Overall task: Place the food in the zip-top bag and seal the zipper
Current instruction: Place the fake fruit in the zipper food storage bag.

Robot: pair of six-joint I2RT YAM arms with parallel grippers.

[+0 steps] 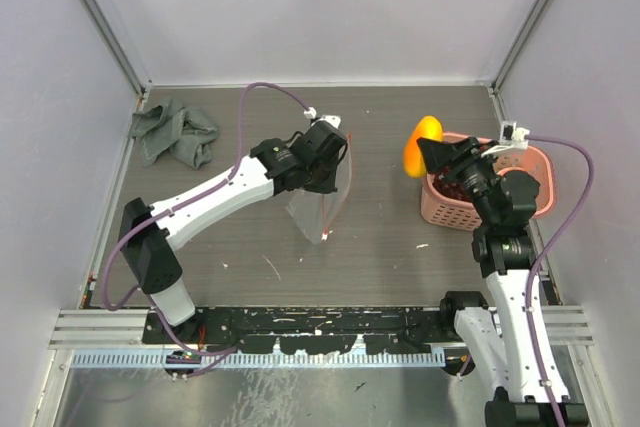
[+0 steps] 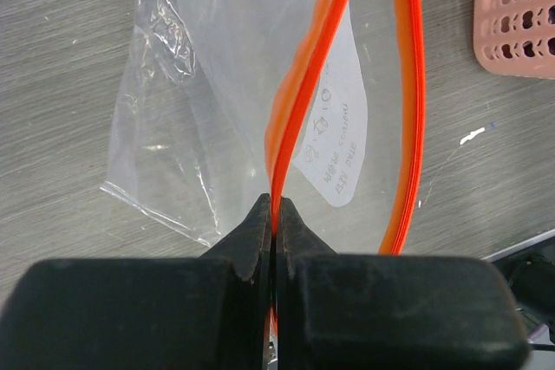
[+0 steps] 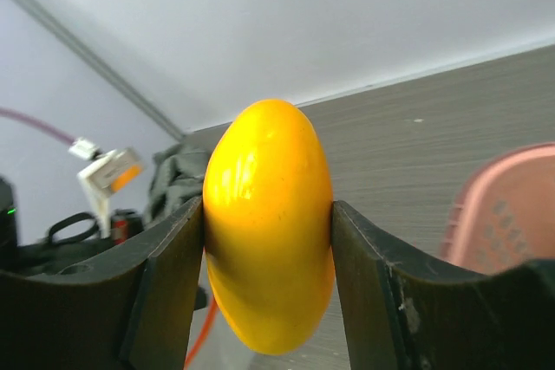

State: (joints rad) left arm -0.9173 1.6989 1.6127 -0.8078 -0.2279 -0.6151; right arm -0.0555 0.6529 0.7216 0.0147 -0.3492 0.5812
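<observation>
1. Pincer on your right arm (image 3: 269, 244) is clamped on an orange-yellow fruit (image 1: 422, 145). One finger sits on each flank, and the fruit's long axis runs across the grip, with both ends sticking out.
2. That fruit hangs in the air just beside the left rim of the pink basket (image 1: 541, 173), clear of the table (image 1: 390, 247).
3. Your left pincer (image 2: 275, 212) is pinched shut on one lip of the zipper (image 2: 299, 101). It holds the zip-top bag (image 1: 310, 209) up by that lip, and the bag's lower end reaches down to the table.
4. The second lip bows away from the held one, so the mouth gapes. In the top view its red-orange edge is on the bag's right side, towards your right arm.
5. The coming move turns on this: the mouth lies to the fruit's left across bare table, and its long opening runs roughly far-to-near.
6. My judgement is that you should carry the fruit leftward and bring one of its narrow ends into the gap.
7. The right arm is the one to travel, while the left only holds the mouth apart.
</observation>
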